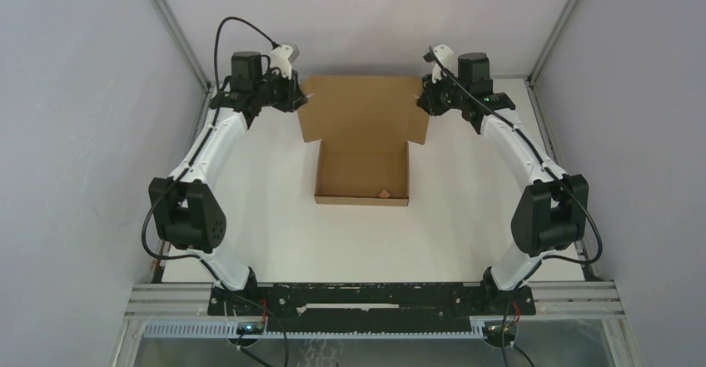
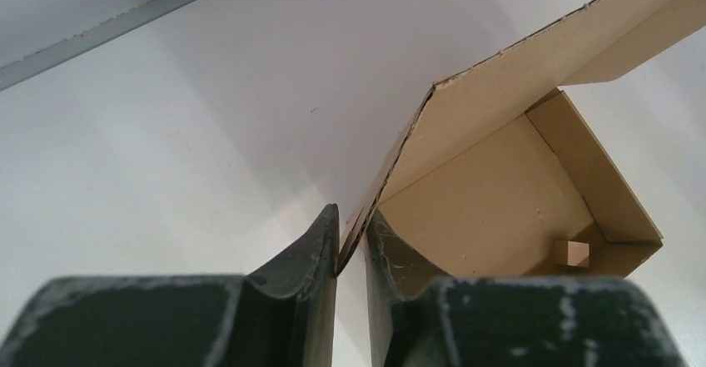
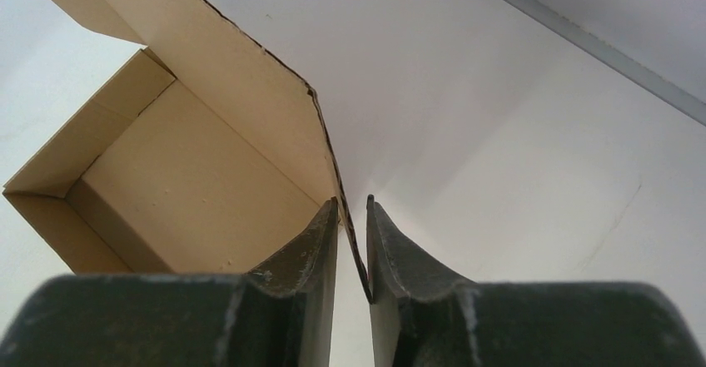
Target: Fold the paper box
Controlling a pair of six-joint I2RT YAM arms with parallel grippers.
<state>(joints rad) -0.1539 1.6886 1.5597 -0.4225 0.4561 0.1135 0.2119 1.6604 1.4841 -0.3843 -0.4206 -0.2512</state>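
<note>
Overhead view. The paper box (image 1: 363,173) lies at the centre of the white table (image 1: 275,225). Its tray, walls raised, faces my bases. Its lid panel stands up along the far side, with a side flap at each end. A small brown scrap (image 1: 384,192) lies inside the tray by the near wall. My left gripper (image 1: 301,98) is at the lid's left edge, and my right gripper (image 1: 422,98) is at its right edge. Both arms bow outward. Jaw spacing is not readable from here.

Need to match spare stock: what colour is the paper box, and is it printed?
The paper box is plain brown, with no print; the top external view shows it best.
</note>
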